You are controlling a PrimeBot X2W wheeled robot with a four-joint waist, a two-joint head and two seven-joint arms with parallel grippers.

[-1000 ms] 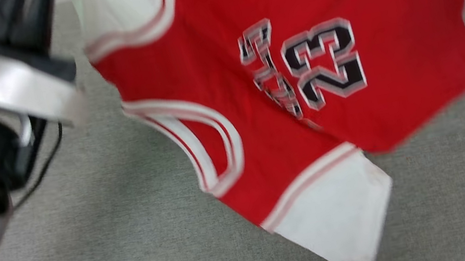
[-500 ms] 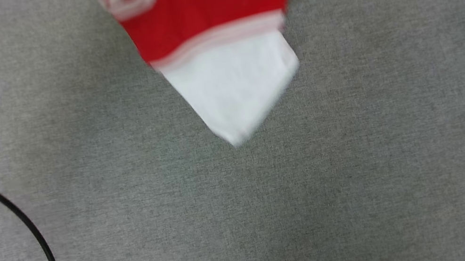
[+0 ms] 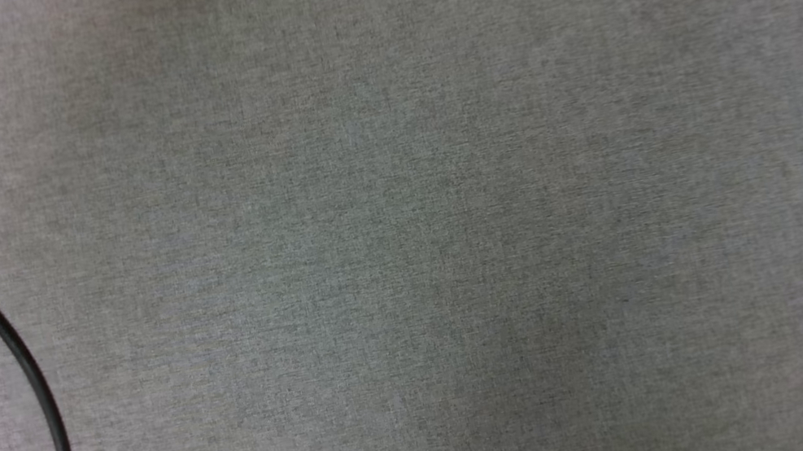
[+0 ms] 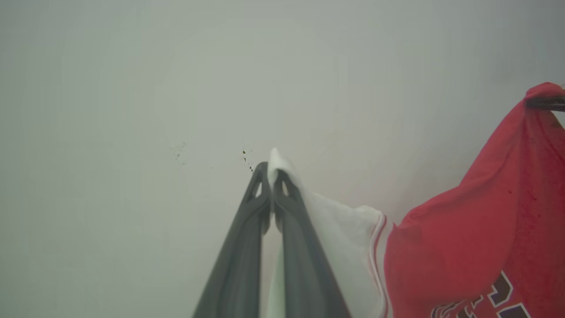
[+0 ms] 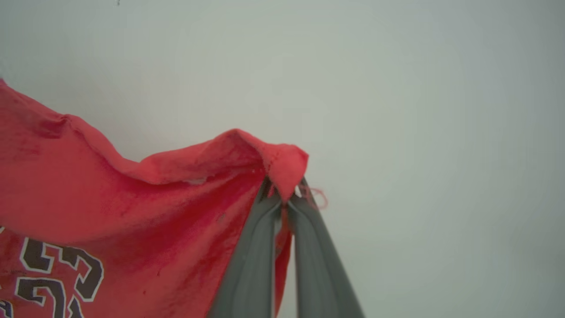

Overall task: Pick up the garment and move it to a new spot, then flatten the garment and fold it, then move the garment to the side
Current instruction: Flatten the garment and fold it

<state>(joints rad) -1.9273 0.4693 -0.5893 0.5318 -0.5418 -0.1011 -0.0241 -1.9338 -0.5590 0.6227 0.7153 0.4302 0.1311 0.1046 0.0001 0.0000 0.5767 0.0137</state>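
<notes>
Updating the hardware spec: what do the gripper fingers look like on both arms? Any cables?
Left gripper: two long dark grey fingers, tapering, a small cut-out near each tip. Right gripper: same colour and taper. One thin black cable curves across the head view's left.

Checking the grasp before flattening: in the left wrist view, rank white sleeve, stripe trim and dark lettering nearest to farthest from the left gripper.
1. The white sleeve, pinched in the left gripper.
2. The stripe trim, just right of it.
3. The dark lettering, bottom right corner.

Left tool (image 4: 270, 170) and right tool (image 5: 284, 192) both pinched closed, fingertips together.
</notes>
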